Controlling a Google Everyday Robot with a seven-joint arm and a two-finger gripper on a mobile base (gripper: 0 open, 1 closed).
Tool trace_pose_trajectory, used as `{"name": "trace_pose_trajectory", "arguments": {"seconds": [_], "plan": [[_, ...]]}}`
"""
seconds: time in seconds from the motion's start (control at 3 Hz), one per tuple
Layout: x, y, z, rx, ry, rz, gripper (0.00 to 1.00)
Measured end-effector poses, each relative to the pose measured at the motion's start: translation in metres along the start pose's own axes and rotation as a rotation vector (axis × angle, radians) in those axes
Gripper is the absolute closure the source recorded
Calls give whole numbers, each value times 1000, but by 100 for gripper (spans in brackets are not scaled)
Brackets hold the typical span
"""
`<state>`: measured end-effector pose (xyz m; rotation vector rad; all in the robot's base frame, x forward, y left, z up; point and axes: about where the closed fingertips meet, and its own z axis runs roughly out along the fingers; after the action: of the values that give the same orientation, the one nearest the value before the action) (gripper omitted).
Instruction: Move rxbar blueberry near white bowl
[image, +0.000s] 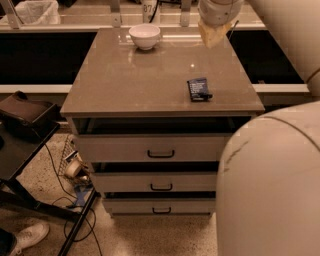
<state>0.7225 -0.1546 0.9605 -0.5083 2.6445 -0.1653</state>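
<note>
The robot's pale arm shell fills the foreground to the right of the drawer cabinet and hides that cabinet's lower right corner. The cabinet has a smooth, glossy tan top and three drawers with dark handles. To the cabinet's left stands a black stand carrying a dark case, with a white shoe on the floor beside it.

The gripper hangs above the cabinet's back right corner, apart from both task things; whether it is clenched or released cannot be told, but it carries nothing visible.

The white bowl sits upright at the cabinet's back edge, left of centre. The rxbar blueberry lies flat near the cabinet's front right edge, well apart from the bowl.

The bar is probably light, thin and a little pliable, and its wrapper is likely to slide on the glossy top. A pinch across its narrow sides, from straight above, looks safest. The bowl seems hard and breakable, so the bar should land beside it without a knock.

Nothing stands on the cabinet top between the bar and the bowl. A tape roll and cables lie at the cabinet's left foot, out of the way.
</note>
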Motion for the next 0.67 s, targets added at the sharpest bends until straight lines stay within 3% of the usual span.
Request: {"name": "trace_pose_trajectory", "arguments": {"seconds": [0.33,0.67], "plan": [[38,-9,23,-33,59,139,31],[42,-8,29,-34,71,155,26]]}}
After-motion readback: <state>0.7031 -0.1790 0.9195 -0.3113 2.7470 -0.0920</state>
